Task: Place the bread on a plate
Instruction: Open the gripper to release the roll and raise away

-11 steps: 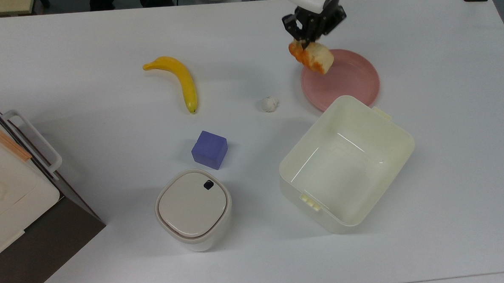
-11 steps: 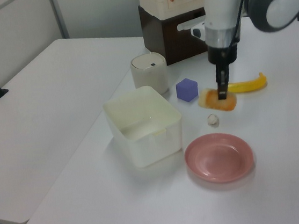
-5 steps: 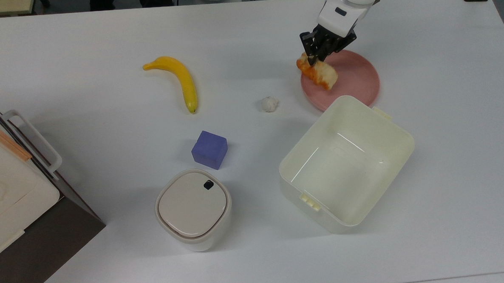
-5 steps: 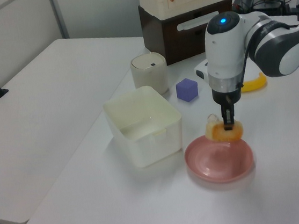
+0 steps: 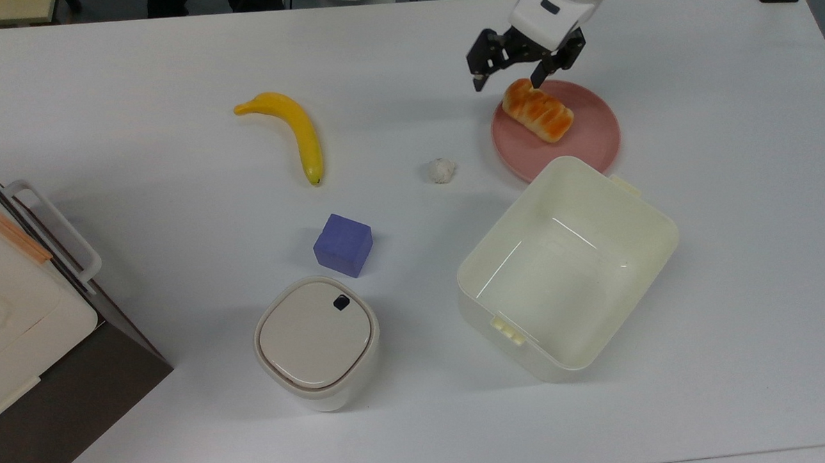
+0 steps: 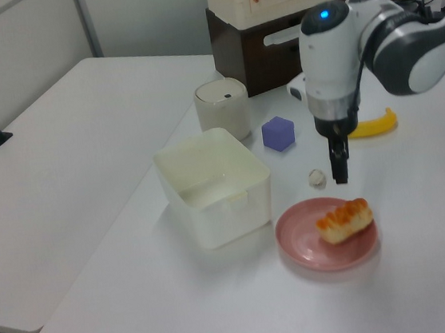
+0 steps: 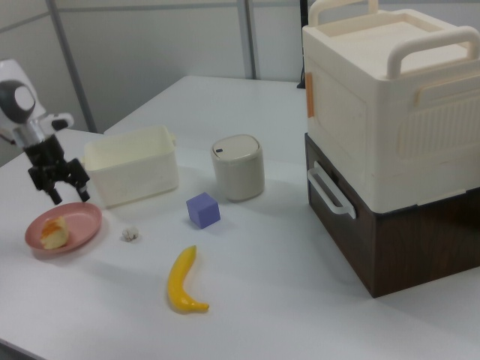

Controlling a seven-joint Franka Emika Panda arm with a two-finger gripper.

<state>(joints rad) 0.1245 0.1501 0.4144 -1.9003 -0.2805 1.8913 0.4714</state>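
The bread (image 5: 538, 110), a small bun with an orange-brown ridged top, lies on the pink plate (image 5: 589, 137), toward the plate's upper left in the top view. It also shows as the bread (image 6: 345, 221) on the plate (image 6: 305, 241) and the bread (image 7: 52, 232) on the plate (image 7: 81, 222). My gripper (image 5: 507, 82) hangs open just above the bun with nothing between its fingers; it is likewise raised over the plate as the gripper (image 6: 340, 171) and the gripper (image 7: 70, 198).
A cream tub (image 5: 567, 266) sits close to the plate. A tiny white ball (image 5: 441, 170), a banana (image 5: 297, 131), a purple cube (image 5: 343, 245) and a lidded cream canister (image 5: 317, 341) lie to the top view's left. A large box stack (image 7: 390, 135) stands beyond.
The gripper lowered the bread onto the plate, opened its fingers and rose; the bread now rests on the plate, free of the fingers.
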